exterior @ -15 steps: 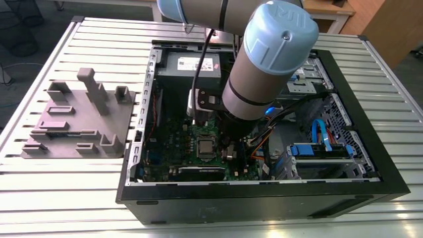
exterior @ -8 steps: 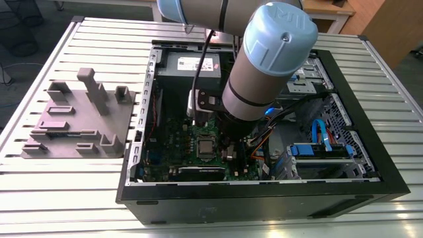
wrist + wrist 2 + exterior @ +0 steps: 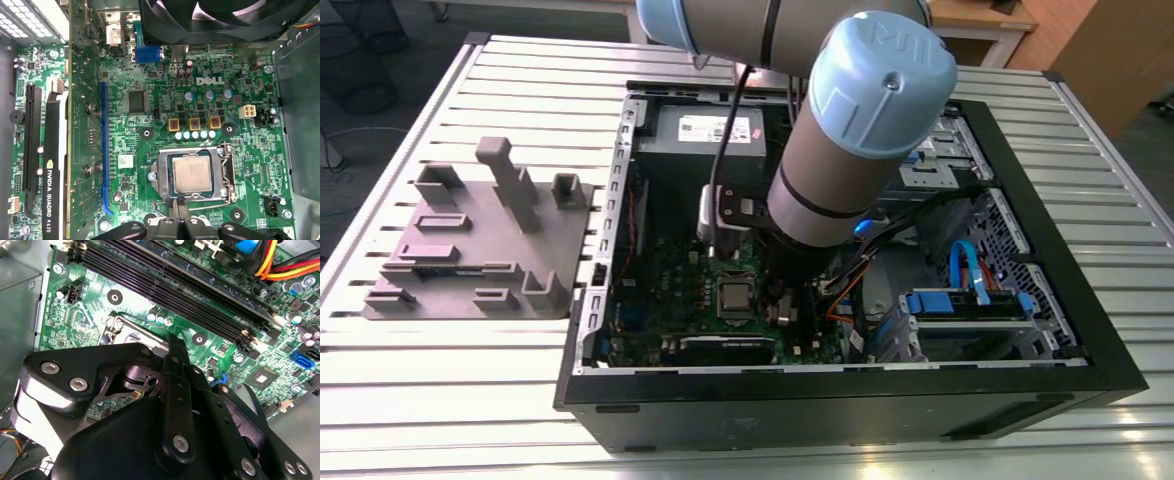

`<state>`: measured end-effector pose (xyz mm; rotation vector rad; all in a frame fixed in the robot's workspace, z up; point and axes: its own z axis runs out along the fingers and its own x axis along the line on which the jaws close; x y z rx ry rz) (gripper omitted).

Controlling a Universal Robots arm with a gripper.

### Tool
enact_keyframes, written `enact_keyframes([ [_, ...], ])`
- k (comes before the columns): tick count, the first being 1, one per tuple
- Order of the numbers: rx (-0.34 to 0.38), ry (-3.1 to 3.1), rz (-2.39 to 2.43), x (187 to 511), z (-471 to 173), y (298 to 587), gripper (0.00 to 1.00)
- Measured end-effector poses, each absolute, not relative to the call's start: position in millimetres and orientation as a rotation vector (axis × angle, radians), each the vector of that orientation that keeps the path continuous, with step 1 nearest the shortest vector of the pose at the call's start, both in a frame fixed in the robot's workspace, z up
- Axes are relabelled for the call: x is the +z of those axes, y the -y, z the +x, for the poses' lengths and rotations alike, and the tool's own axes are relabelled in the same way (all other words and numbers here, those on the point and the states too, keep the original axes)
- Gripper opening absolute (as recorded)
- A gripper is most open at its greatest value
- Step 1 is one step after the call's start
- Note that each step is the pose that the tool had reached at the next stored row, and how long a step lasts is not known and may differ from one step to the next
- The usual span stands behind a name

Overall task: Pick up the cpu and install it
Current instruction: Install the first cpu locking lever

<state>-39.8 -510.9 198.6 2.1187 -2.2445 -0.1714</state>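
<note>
The cpu (image 3: 191, 173) is a small square chip with a silver top. It lies flat inside the metal-framed socket (image 3: 161, 181) on the green motherboard (image 3: 125, 140). In the exterior view the cpu (image 3: 735, 296) shows just to the left of the arm's dark lower end. My gripper (image 3: 179, 205) hovers over the socket's edge, beside the chip. Its two black fingers are drawn together with nothing between them. In the second wrist view the gripper (image 3: 172, 343) points down at the socket's corner (image 3: 120, 325), and its black body hides the chip.
The open black PC case (image 3: 854, 385) lies on a slatted metal table. A grey plastic fixture (image 3: 480, 250) with upright blocks stands at the exterior view's left. A graphics card (image 3: 52, 175), memory slots (image 3: 175, 285), a fan (image 3: 225, 15) and coloured cables (image 3: 961, 270) crowd the board.
</note>
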Motion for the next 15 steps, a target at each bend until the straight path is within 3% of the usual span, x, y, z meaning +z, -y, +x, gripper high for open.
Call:
enact_keyframes([
  [15,-0.14,2.217,2.15,193.1,-41.3,511.0,0.11],
])
